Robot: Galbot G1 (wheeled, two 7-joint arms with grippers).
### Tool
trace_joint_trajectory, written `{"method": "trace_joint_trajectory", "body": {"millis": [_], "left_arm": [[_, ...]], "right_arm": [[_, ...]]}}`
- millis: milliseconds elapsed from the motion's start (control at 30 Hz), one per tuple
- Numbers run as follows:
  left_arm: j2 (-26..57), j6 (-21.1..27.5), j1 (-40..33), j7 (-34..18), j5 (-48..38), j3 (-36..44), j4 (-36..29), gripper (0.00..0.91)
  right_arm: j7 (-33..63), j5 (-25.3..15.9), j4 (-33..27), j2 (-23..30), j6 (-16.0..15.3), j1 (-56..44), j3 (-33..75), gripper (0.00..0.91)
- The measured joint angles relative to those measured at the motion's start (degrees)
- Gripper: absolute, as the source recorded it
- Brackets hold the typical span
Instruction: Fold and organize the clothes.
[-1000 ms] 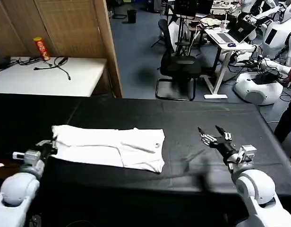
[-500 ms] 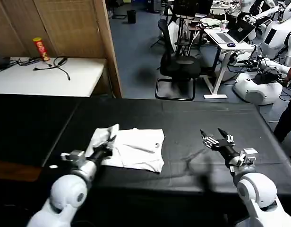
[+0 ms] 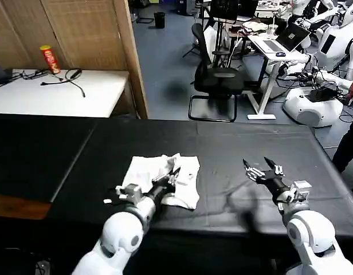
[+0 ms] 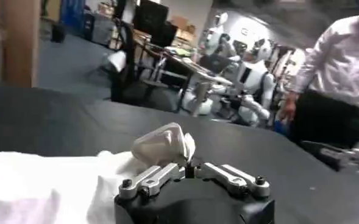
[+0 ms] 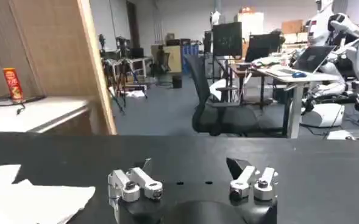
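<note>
From the head camera, the white T-shirt [image 3: 162, 179] lies bunched on the black surface [image 3: 234, 143], left of its middle. The left gripper [image 3: 172, 172] sits over the shirt's centre, its fingers pinched on a raised fold of cloth. The right gripper [image 3: 261, 168] hovers above bare surface, well apart from the shirt, with its fingers spread wide and holding nothing. No print can be read on the shirt. A red and yellow can [image 3: 50, 59] stands on the white table [image 3: 56, 94] behind; its label is too small to read.

In the left wrist camera, the left gripper [image 4: 188, 164] has its fingers closed on a rolled lump of the T-shirt [image 4: 51, 189], with more cloth spread beneath.

In the right wrist camera, the right gripper [image 5: 190, 167] shows both fingers [image 5: 237, 167] apart over the surface, the T-shirt [image 5: 27, 198] flat at the side.
</note>
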Motion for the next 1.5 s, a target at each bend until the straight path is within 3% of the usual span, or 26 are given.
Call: {"method": "trace_joint_trajectory", "body": {"millis": [33,67,100,567,900,1233,1333,1500], "left_arm": [[-0.35,-0.44,-0.04,0.25,0.96,0.04,0.47,0.0],[-0.73,-0.86,-0.13,0.36,1.8,0.06,0.98,0.663],[-1.13,-1.19,-0.16,0.53,2.64,0.07,1.44,0.878],[-6.79,-3.02,0.16,1.53,0.99,0.58,5.06,0.878],[0.47,-7.34,0.48,3.8,8.06,-7.13,2.77,0.878],[3.84,-8.64,3.1,4.6,8.85,-14.22,4.97,0.878],[3.95,-8.92,3.31,4.91,8.43,-15.33,5.88,0.878],[3.38,-9.5,3.65,5.87,6.17,-16.81,7.74,0.878]], "right_arm": [[-0.06,-0.06,0.02,0.0,0.02,-0.02,-0.08,0.878],[-0.18,-0.17,0.02,0.0,0.05,-0.04,-0.18,0.878],[-0.36,-0.32,0.09,0.0,0.16,-0.11,-0.47,0.878],[-1.85,-1.3,-0.07,-1.5,0.36,0.99,-5.53,0.878],[-2.41,-8.0,-6.06,0.29,-0.17,9.36,-19.89,0.878],[-1.61,-16.01,-14.12,2.9,-3.37,14.98,-26.06,0.878],[-1.6,-14.84,-14.15,2.87,-2.35,14.92,-25.56,0.878],[-3.17,-7.43,-12.33,2.62,2.79,14.04,-23.47,0.878]]}}
